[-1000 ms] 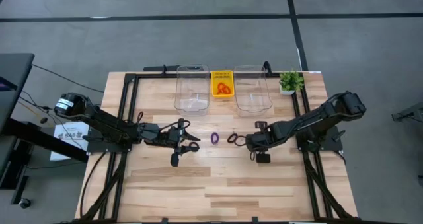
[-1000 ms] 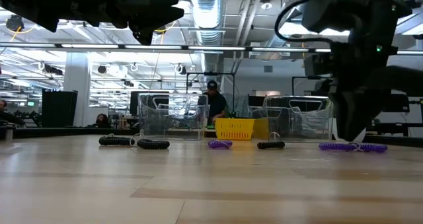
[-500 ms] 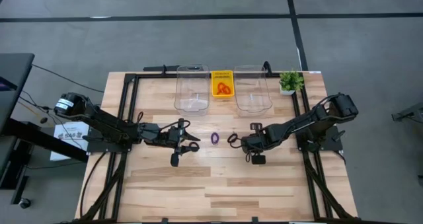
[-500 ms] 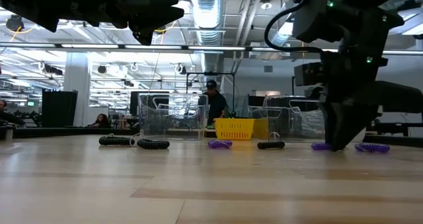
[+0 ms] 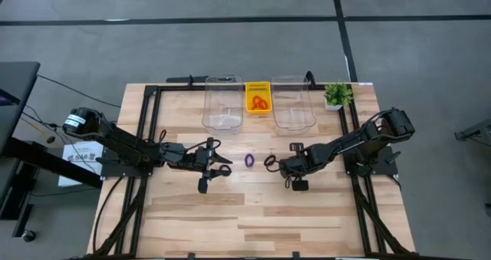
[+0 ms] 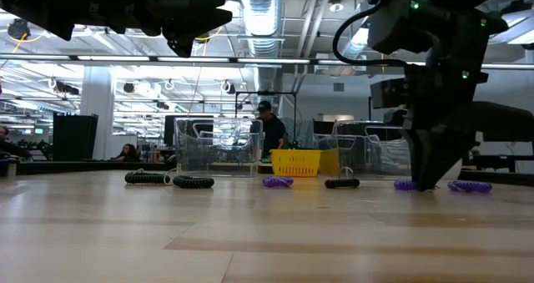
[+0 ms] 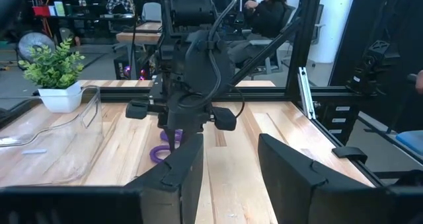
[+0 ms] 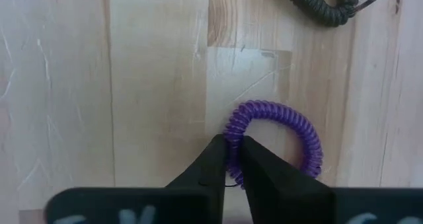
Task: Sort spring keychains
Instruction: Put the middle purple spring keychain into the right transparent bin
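You are at the pick: your right gripper is pinched narrow on a purple spring keychain lying on the table, centre of the high view. Lift next, then carry toward the clear bins. The left gripper waits partly open at centre-left.

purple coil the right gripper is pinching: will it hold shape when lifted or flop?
The purple spring keychain is a thin coiled loop, so it will probably sag and stretch rather than stay round. The right gripper pinches only one edge, so it may dangle and swing. It looks light and unlikely to slip.
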You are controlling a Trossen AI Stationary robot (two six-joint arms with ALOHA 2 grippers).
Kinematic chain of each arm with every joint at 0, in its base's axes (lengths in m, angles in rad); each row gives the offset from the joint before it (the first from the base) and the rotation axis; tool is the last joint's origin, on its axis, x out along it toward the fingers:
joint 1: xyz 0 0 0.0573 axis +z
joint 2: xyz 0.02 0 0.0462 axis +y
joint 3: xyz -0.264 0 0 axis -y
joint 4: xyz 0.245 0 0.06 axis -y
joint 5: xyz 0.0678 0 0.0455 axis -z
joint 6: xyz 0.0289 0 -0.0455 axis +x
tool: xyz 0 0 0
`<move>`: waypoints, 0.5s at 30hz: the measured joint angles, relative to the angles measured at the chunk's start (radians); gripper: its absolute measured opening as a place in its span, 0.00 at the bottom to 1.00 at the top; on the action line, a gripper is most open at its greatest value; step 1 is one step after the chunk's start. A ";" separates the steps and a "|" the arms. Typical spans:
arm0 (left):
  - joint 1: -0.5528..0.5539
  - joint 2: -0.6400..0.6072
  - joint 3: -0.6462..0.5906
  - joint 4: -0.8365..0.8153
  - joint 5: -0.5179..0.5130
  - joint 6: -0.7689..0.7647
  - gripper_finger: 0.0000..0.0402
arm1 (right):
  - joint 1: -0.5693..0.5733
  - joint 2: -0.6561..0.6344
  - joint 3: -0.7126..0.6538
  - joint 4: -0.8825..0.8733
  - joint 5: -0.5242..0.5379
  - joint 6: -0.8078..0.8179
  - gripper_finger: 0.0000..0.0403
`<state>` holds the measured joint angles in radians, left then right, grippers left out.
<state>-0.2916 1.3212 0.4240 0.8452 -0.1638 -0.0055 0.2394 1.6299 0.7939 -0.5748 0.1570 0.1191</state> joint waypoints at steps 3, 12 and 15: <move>0.000 0.000 0.000 0.000 0.000 0.000 0.35 | 0.000 0.004 0.038 -0.061 -0.013 -0.023 0.02; 0.000 0.000 -0.001 0.000 0.000 0.000 0.35 | 0.002 0.002 0.175 -0.210 0.000 -0.026 0.05; 0.000 0.000 -0.001 0.000 0.000 0.000 0.35 | 0.002 0.002 0.205 -0.253 0.003 -0.044 0.03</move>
<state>-0.2918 1.3212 0.4232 0.8448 -0.1638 -0.0055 0.2417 1.6321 0.9985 -0.8273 0.1599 0.0753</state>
